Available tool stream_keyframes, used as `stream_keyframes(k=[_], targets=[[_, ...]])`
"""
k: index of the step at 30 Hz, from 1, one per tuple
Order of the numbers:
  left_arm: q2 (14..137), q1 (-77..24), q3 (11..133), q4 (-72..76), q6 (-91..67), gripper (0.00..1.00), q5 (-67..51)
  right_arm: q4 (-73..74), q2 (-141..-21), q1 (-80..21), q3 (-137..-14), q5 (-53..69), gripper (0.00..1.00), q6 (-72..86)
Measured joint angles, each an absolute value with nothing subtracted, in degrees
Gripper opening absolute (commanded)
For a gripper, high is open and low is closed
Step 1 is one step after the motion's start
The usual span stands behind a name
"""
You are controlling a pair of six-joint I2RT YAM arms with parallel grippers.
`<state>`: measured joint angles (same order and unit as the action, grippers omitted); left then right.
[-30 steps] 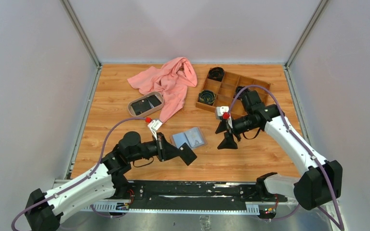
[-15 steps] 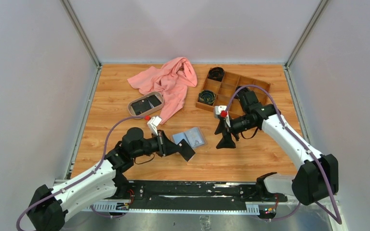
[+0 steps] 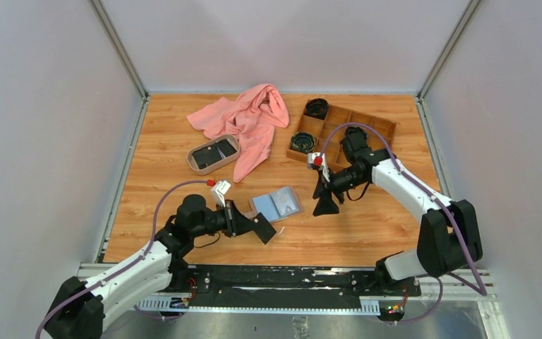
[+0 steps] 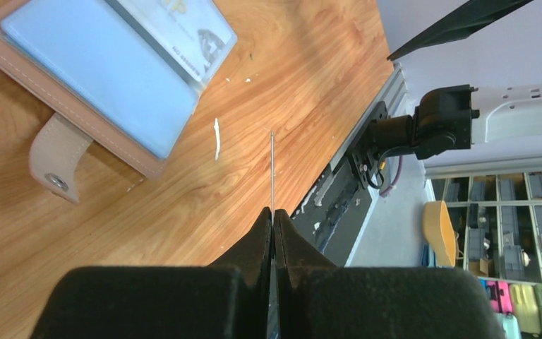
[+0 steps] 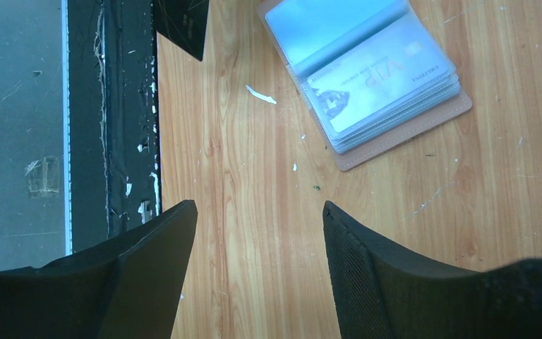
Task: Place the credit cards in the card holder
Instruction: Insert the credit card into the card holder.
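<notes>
The holder [image 3: 276, 203] lies open on the table [image 3: 367, 226]; the left gripper [image 4: 273, 212] is clamped on a thin card [image 4: 272, 169], seen edge-on, near the holder; the right gripper [image 5: 259, 206] hangs with jaws apart, near its other side.

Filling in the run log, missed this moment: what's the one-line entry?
left gripper shut on credit card | right gripper open, empty | card holder open on table | dark cards in tray
</notes>
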<state>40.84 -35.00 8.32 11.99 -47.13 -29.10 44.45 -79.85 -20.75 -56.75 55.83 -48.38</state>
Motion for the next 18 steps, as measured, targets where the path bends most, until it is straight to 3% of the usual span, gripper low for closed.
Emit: stream_keyframes(k=[9,18], targets=[[50.63,-30.52,8.73,18.76,-47.03,0.0,-31.75,41.17,-84.51,-20.75,-56.75,54.68,0.63,-42.41],[65.43,-25.76,16.95,24.91,-46.89,0.0,-34.52,31.68,-86.04,-21.3,-56.75,52.93,0.58,-30.39]])
